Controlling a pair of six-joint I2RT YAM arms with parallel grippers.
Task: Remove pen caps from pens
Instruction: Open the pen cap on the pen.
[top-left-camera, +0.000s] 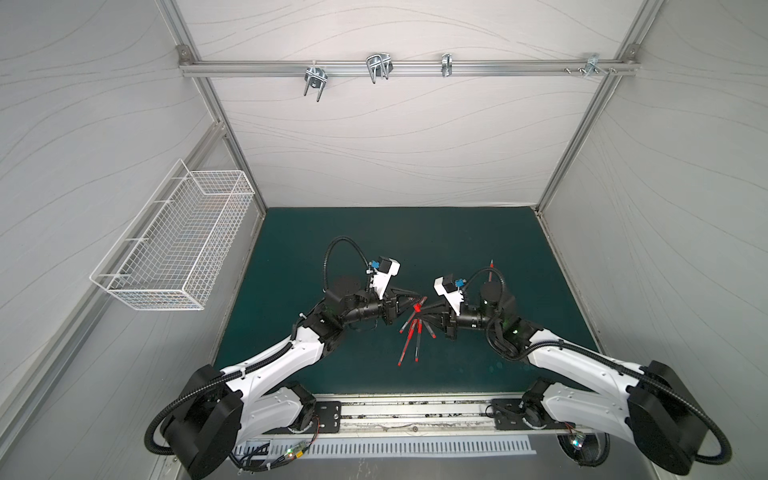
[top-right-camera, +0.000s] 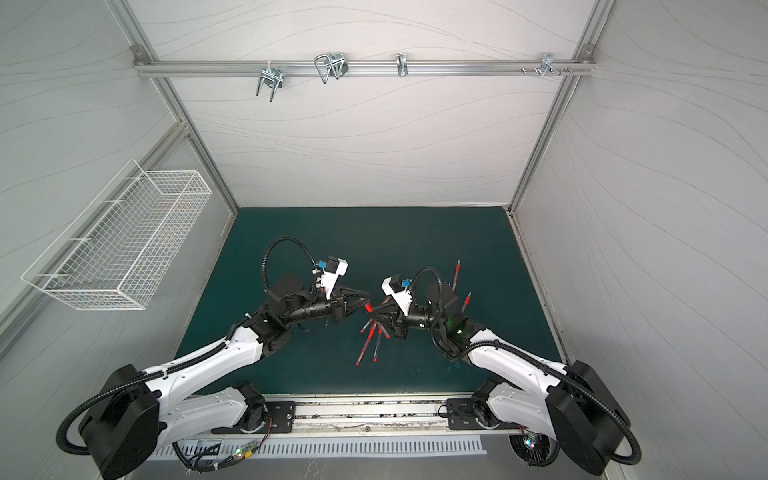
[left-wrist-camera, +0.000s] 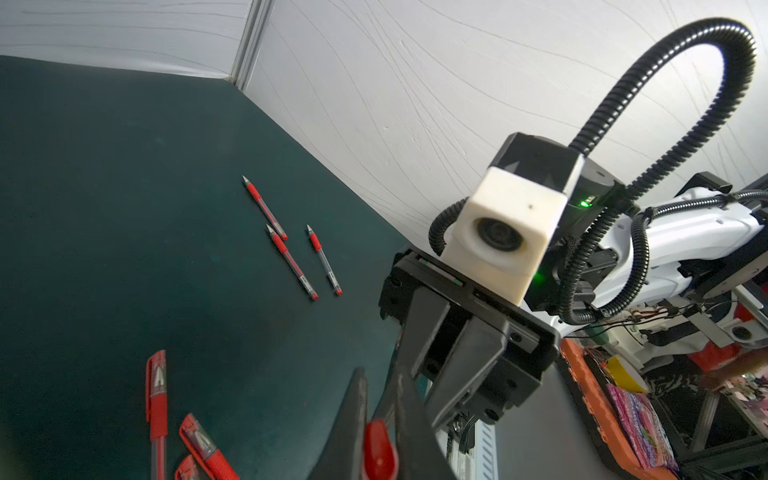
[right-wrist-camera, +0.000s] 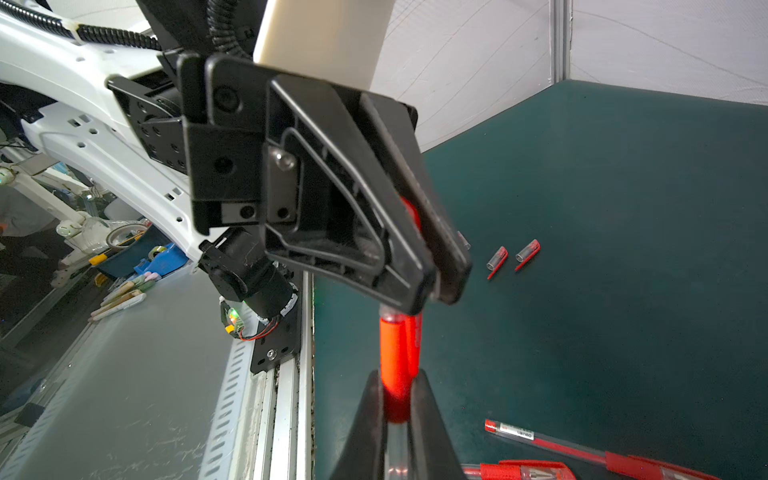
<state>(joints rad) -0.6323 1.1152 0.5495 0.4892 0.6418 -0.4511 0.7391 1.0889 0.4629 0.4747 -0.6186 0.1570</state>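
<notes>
**While tugging from both ends, holding one pen aloft**

Gripping the held pen (right-wrist-camera: 397, 451) by its clear barrel with the right claw (right-wrist-camera: 397, 382), clamped tight. Pinching the cap (right-wrist-camera: 395, 345) at its far end with the left claw (right-wrist-camera: 436, 293), clamped just as tight. Lined up nose to nose above the mat (top-left-camera: 332, 249), most likely so as to pull straight along the pen and slide that cap off without bending anything. Held up clear of the capped pens (left-wrist-camera: 157, 407) below, probably to leave that pile undisturbed. Looks like sorting, too: bare pens (left-wrist-camera: 293, 264) lying together on the right claw's side, loose caps (right-wrist-camera: 528, 251) side by side past the left claw, well apart from them. Over to the wire basket (top-left-camera: 174, 245) on the side wall: nothing visible inside. Not yet parted, cap and pen.
</notes>
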